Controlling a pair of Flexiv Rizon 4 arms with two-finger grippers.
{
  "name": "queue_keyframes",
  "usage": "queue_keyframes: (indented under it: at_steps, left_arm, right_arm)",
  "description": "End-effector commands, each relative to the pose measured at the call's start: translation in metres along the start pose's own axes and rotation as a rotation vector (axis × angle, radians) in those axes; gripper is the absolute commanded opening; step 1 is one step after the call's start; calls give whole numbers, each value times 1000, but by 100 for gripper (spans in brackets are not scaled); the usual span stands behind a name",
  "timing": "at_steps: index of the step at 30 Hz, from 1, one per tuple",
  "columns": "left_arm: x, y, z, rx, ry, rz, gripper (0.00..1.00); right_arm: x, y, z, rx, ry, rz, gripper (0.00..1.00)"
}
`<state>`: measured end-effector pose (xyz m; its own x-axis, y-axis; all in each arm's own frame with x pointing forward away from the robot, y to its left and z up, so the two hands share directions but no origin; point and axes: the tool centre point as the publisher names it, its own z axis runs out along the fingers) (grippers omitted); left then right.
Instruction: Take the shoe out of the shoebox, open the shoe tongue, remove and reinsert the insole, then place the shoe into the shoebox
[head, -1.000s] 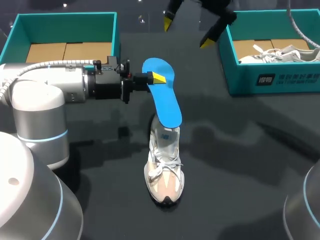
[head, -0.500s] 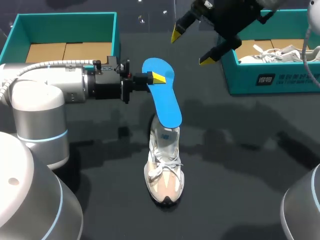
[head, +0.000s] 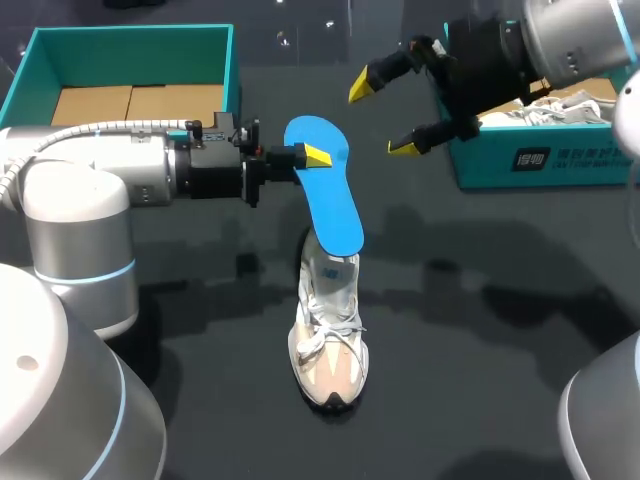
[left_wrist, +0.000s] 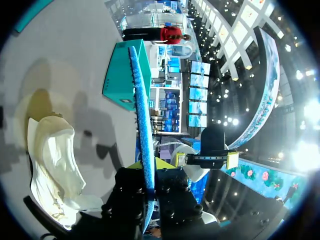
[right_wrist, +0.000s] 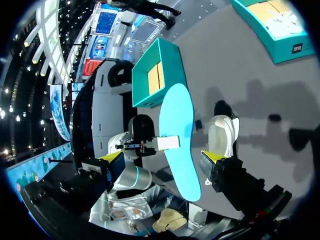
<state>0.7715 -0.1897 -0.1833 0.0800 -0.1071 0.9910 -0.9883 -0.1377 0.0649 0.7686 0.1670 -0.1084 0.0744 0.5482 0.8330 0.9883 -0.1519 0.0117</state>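
The dark desk (head: 480, 330) carries a teal shoebox (head: 232, 80) at its far left corner and a second shoebox (head: 530, 165) at its far right. The shoe (head: 328, 340) stands mid-desk, toe toward the near edge. The blue insole (head: 330, 200) rises from what seems to be its heel opening, with the left tool (head: 312, 156) clamped on its upper end. The right tool (head: 384, 118) hangs spread and empty beside the second shoebox.

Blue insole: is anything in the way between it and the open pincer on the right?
Nothing visible. The right pincer hangs open beside the blue insole, with only open air over the dark table between them. The left pincer clamps the insole from the opposite side.
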Motion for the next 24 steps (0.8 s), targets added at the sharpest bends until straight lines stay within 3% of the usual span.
queue_keyframes:
  at_steps: [1, 16, 24]
  left_arm:
    - [0, 0, 1, 0, -1, 0, 0]
    - [0, 0, 1, 0, -1, 0, 0]
    - [9, -2, -7, 5, 32, 166, 0]
  right_arm:
    - [-7, 0, 9, 0, 256, 2, 100]
    - [-15, 0, 21, 13, 314, 5, 100]
    - [-19, 0, 24, 29, 348, 10, 100]
